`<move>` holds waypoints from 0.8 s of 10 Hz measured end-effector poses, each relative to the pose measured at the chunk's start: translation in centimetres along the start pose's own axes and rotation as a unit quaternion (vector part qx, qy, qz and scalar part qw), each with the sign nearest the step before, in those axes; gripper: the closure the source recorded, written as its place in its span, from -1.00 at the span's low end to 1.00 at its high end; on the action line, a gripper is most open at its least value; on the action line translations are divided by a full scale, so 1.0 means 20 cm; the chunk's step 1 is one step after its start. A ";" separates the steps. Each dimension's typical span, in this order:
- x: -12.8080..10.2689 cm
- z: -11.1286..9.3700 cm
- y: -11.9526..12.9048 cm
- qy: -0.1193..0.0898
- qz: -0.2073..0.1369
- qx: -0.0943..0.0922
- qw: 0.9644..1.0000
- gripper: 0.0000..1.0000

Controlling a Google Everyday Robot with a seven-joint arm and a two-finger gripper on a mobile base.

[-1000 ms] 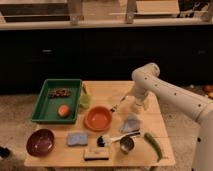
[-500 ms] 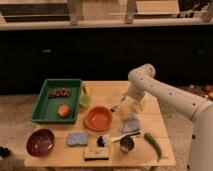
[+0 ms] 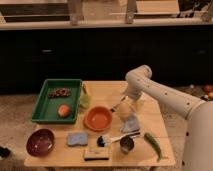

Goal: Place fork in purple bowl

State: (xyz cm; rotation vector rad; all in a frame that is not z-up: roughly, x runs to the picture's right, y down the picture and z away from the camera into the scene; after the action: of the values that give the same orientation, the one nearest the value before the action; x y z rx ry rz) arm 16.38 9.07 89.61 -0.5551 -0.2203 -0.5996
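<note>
Reaching down over the middle of the surface [image 3: 107, 91], the end effector [image 3: 124, 107] sits just right of the orange bowl [image 3: 98, 119] and above a crumpled grey-blue cloth [image 3: 131, 124]. The fork [image 3: 116, 105] shows as a slim slanted line at its left edge, dark at the lower end and pale toward the end effector, touching or nearly touching it. I cannot tell whether the end effector is spread wide, narrowed, or already closed on the fork, but the fork is lying on the surface.

The purple bowl [image 3: 41, 142] stands at the front left corner, well apart from the fork, with the orange bowl and a blue sponge [image 3: 77, 138] between them. A green tray [image 3: 44, 102] lies behind it.

By my reading this is the pickup step: the fork is at the end effector but nowhere near its goal, so most of the task remains. The next move calls for a sure hold on the handle, then a lift high enough to clear the orange bowl's rim, a long carry to the front left, and a release over the purple bowl's hollow. The longer utensil [image 3: 112, 138] with the black head, near the metal cup [image 3: 126, 144], is best left alone.
</note>
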 end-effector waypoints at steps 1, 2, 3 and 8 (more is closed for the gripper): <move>-0.02 0.02 -0.03 -0.004 0.001 0.000 1.000 -0.60; -0.05 0.06 -0.06 -0.011 -0.003 -0.001 1.000 -0.60; -0.08 0.09 -0.10 -0.016 -0.009 -0.002 1.000 -0.60; -0.14 0.23 -0.18 -0.035 -0.025 -0.015 0.999 -0.60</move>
State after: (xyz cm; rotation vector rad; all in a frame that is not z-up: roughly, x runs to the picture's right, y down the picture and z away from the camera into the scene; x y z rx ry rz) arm 11.85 10.50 93.94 -0.6008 -0.2919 -0.6334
